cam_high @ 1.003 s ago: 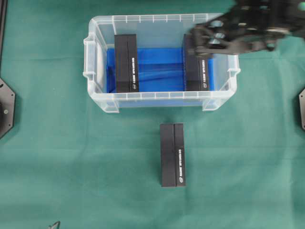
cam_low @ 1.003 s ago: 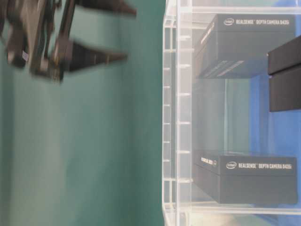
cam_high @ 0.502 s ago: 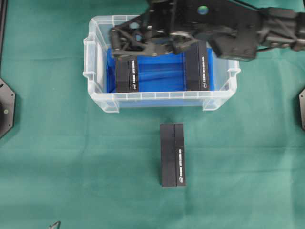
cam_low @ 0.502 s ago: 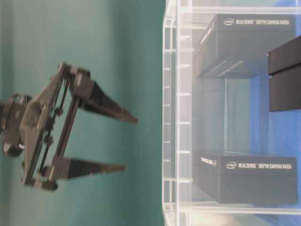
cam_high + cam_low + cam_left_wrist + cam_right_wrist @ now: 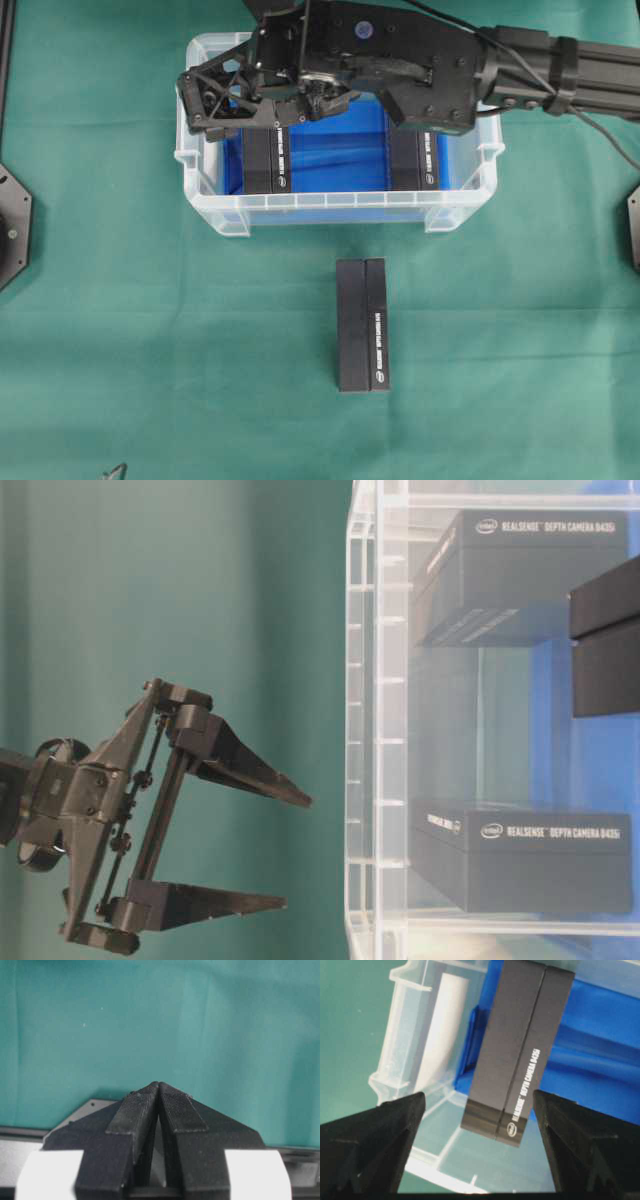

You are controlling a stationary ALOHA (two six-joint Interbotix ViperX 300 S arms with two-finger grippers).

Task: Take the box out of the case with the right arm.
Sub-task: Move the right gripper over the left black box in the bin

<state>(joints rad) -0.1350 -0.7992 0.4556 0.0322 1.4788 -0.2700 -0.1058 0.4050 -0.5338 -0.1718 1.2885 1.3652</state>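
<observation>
Overhead | right arm (image 5: 430, 60) hides far box ends in case (image 5: 200, 190); fingers (image 5: 380, 1140) wide

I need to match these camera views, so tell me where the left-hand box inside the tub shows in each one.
Overhead: the box stands at the tub's left side, its far end under the right gripper.
Table-level: low right, behind the clear wall.
Left wrist: not in it.
Right wrist: upper centre, between the open jaws.
Shared landmark: the tub and its blue floor sheet.
</observation>
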